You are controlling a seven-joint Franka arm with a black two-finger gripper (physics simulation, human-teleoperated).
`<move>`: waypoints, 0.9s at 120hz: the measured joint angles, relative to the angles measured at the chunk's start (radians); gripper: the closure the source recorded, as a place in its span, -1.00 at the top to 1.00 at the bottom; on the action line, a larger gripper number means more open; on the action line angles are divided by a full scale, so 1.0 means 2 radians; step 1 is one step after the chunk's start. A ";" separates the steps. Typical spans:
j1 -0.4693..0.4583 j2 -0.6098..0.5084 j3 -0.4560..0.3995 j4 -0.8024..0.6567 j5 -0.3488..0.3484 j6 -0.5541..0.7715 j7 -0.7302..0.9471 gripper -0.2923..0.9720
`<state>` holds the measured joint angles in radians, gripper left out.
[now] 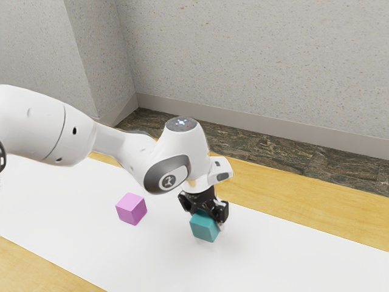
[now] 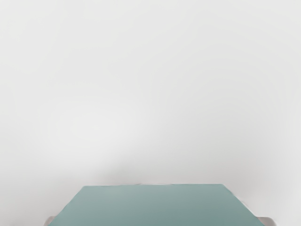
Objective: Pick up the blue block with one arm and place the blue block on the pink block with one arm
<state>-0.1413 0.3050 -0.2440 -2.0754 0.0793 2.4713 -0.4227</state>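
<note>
The table (image 1: 91,243) has a flat white top, with a strip of light wood (image 1: 304,198) along its far edge and more wood at the near corner. Behind it are a dark stone floor (image 1: 273,149) and gray speckled walls (image 1: 273,55) with a pale board along the bottom.

From the side I can see the white arm (image 1: 109,143) come in from the exterior view's left and bend down over the middle of the table. I can also see the pink block (image 1: 131,208), which sits flat on the white top, near the blue block (image 1: 204,230) but not touching it, on the exterior view's left of it.

The black gripper (image 1: 205,216) pinches the blue block from two sides. I cannot tell if the block touches the table.

The wrist view looks close at the blue block's (image 2: 155,207) smooth top, right under the hand, with bare white table (image 2: 150,94) past it.

The block is a small cube. It looks more blue-green than blue.
</note>
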 joint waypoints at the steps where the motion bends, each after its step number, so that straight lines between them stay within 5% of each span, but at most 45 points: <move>1: 0.002 -0.003 0.001 0.000 0.000 -0.002 -0.001 -0.03; 40: 0.137 -0.164 0.009 -0.093 0.009 -0.089 -0.026 -0.03; 81: 0.228 -0.144 0.002 -0.073 0.020 -0.127 -0.012 -0.03; 108: 0.212 -0.115 -0.009 -0.046 0.027 -0.132 0.014 -0.03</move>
<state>0.2826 0.0757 -0.2615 -2.1681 0.1338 2.2078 -0.3952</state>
